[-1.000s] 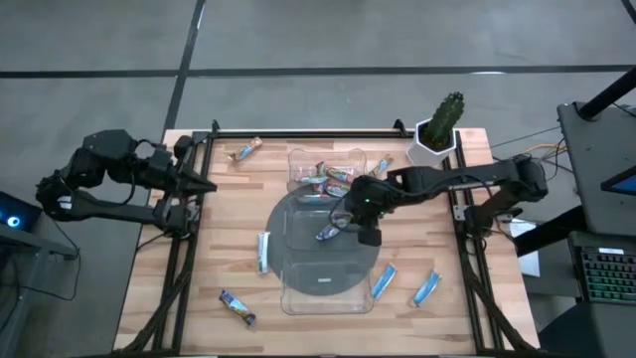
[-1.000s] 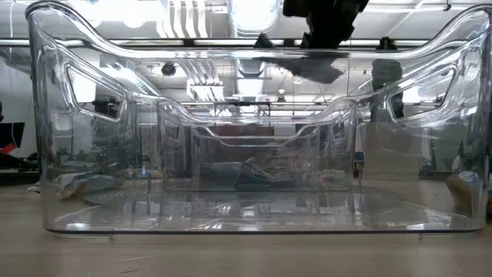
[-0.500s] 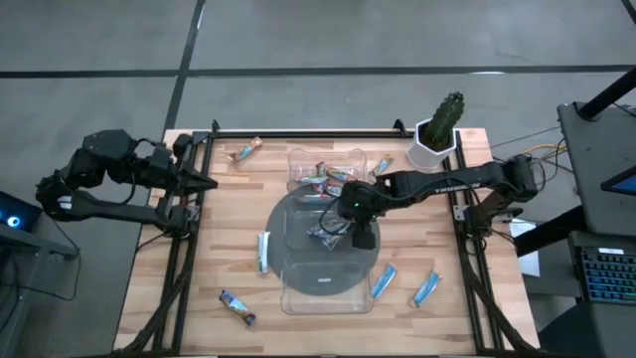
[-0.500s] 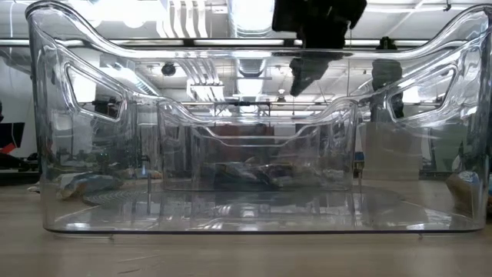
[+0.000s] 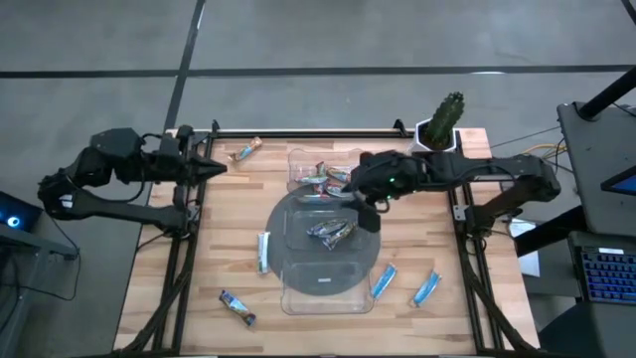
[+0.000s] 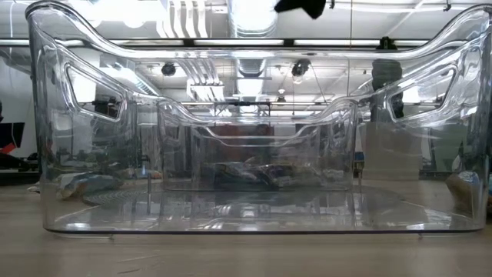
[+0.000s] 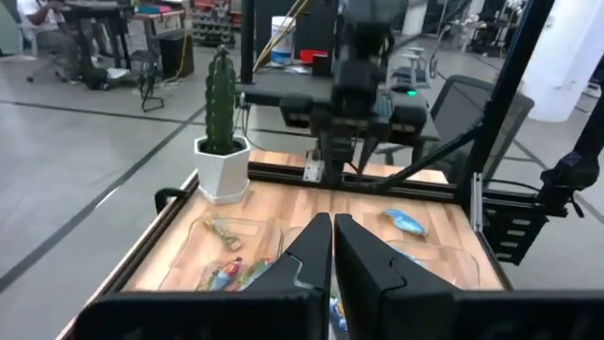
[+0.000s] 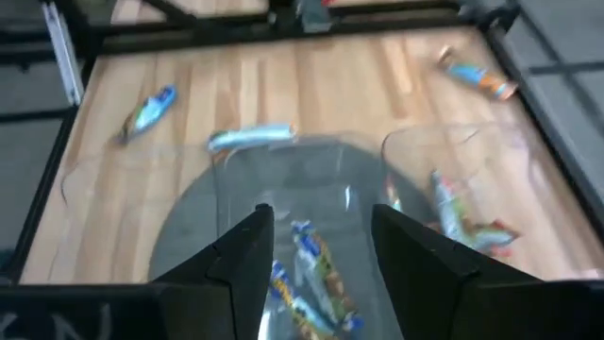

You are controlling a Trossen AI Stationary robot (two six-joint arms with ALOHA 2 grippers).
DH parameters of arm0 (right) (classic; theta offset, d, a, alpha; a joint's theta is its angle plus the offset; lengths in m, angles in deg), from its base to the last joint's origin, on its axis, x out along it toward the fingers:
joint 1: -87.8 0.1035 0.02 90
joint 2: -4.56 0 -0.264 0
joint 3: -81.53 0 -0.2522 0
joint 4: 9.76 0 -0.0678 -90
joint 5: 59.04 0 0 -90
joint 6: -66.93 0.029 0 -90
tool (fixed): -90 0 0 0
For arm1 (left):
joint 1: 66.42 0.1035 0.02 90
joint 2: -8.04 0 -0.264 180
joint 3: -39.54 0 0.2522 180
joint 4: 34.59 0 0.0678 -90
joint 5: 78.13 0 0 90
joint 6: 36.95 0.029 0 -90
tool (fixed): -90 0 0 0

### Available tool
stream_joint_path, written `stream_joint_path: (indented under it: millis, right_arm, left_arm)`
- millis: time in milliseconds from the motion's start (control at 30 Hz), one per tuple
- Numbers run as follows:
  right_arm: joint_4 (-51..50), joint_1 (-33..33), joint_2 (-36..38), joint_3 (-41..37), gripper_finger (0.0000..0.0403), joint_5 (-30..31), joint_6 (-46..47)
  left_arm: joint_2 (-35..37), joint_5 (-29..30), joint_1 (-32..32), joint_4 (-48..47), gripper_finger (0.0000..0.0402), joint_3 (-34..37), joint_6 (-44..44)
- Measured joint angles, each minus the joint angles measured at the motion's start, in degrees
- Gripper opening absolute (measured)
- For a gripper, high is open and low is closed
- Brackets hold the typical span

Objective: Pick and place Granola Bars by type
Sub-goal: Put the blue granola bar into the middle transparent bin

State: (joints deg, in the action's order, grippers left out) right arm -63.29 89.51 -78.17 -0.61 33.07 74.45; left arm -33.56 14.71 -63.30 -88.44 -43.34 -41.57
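now i judge the drop is done: my right pincer (image 5: 370, 211) hangs released and empty above the clear tray (image 5: 298, 288), right of frame centre, with two dark-wrapped bars (image 5: 331, 232) lying in the middle compartment just below-left of it. next i'd need another bar, perhaps the light blue ones (image 5: 384, 280) on the worktop (image 5: 229, 199) at lower right. my left pincer (image 5: 212, 169) waits clenched, empty, at the upper left edge.

Grey concrete floor around a light wooden tabletop

A dark seam line (image 5: 298, 72) crosses the floor (image 5: 318, 35); the tabletop (image 5: 209, 254) sits in a black frame (image 5: 308, 132), a keyboard (image 5: 606, 273) lies off to one side, and bright ceiling lights (image 6: 254, 11) glare overhead.
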Motion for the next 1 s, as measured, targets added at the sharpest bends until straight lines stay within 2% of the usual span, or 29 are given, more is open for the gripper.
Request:
stream_joint_path:
  millis: [67,200,433,500,600,700,833,1000]
  right_arm:
    - [-0.06,0.0,0.65,1.01,0.0171,1.59,-0.01]
    - [-0.13,-0.04,1.91,1.73,0.0171,3.41,-0.06]
    - [-0.4,-0.02,2.33,1.66,0.0171,4.09,0.87]
    - [-0.38,0.0,2.49,1.64,0.0171,3.06,2.53]
    - [-0.17,-0.04,2.71,1.85,0.0173,-3.07,5.37]
    - [1.47,0.29,3.52,2.03,0.0176,-6.53,7.06]
    - [3.41,1.58,5.96,2.03,0.0171,-7.06,5.77]
    - [4.1,2.72,9.42,2.06,0.0127,-6.48,4.12]
  left_arm:
    - [-0.58,-1.44,0.02,0.01,0.0001,0.0,-0.24]
    - [-2.07,-8.85,0.02,0.02,0.0012,0.0,-3.11]
    - [-4.67,-17.83,0.0,-0.12,0.009,0.0,-9.04]
    - [-5.53,-19.93,-0.02,-0.14,0.0113,0.0,-10.02]
    - [-6.49,-23.0,0.0,-0.14,0.0141,0.0,-10.02]
    - [-7.67,-24.56,-0.54,-0.2,0.0155,0.04,-8.74]
    - [-9.1,-25.99,-2.64,-3.81,0.0156,-2.44,-2.5]
    - [-12.75,-25.44,-6.34,-12.74,0.0142,-9.66,4.94]
